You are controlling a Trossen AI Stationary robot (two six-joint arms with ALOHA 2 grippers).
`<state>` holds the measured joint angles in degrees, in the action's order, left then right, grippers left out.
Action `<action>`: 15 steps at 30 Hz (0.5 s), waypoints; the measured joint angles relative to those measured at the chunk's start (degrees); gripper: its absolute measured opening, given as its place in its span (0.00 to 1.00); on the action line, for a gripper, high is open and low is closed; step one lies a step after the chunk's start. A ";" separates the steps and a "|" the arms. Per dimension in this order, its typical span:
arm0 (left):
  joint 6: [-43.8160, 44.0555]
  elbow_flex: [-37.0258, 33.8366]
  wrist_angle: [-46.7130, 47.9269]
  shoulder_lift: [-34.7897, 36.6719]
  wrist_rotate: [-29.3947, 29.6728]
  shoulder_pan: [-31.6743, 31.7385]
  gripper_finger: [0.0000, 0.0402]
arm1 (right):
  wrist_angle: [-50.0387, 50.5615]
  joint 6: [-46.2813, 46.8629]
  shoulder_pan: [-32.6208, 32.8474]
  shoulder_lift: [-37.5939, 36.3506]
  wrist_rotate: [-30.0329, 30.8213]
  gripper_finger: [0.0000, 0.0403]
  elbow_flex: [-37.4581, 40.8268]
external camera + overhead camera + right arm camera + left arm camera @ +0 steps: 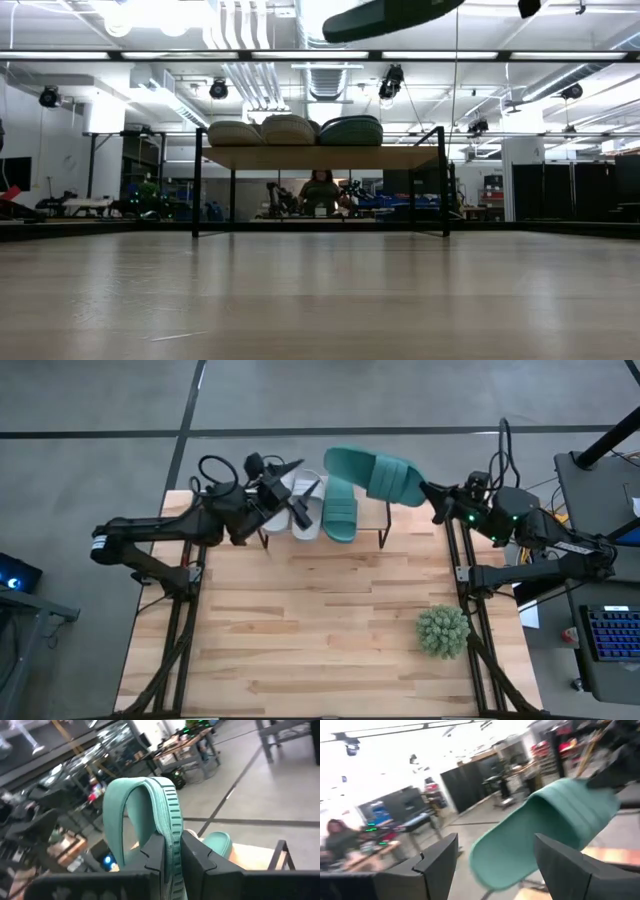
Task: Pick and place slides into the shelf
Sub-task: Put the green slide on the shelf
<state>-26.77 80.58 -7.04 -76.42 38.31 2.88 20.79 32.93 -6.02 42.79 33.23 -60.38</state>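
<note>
Three of the four slides already sit side by side on the shelf, which stands at the far edge of the table: the two pale slides toward its left end and one teal slide just beside them near the middle, leaving the right part of the shelf top bare. The level view across the table shows the same three lined up on the wooden top. The last teal slide is in the air, held above and a little beyond the far edge of the shelf by the right gripper, whose fingers are clamped on the toe end of the sole, as the right wrist view shows plainly. The left gripper hovers over the left end of the shelf by the pale slides, its fingers spread wide and holding nothing. By my reading the task is close to its end: what is left is to bring the held slide down onto the bare right part of the shelf, next to its teal partner, and let go. A spiky green plant ball lies near the table's right edge, well apart from the shelf
</note>
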 joint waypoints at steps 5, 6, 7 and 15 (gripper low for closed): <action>-4.32 -0.19 0.40 1.41 4.47 -0.01 0.60 | -3.07 2.91 0.09 0.50 3.95 0.07 0.13; -4.99 -0.28 0.39 1.58 5.63 -0.01 0.60 | -3.80 3.09 0.09 0.54 4.56 0.07 0.15; -5.82 -0.28 0.40 1.79 6.25 -0.01 0.60 | -4.62 3.13 0.09 0.66 5.43 0.07 0.17; -13.29 -0.39 5.74 3.85 11.25 -0.01 0.60 | -10.90 9.83 0.15 2.93 9.98 0.07 0.64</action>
<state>-40.06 80.18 -1.30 -72.57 49.56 2.87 9.90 42.77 -5.87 45.72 43.21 -59.74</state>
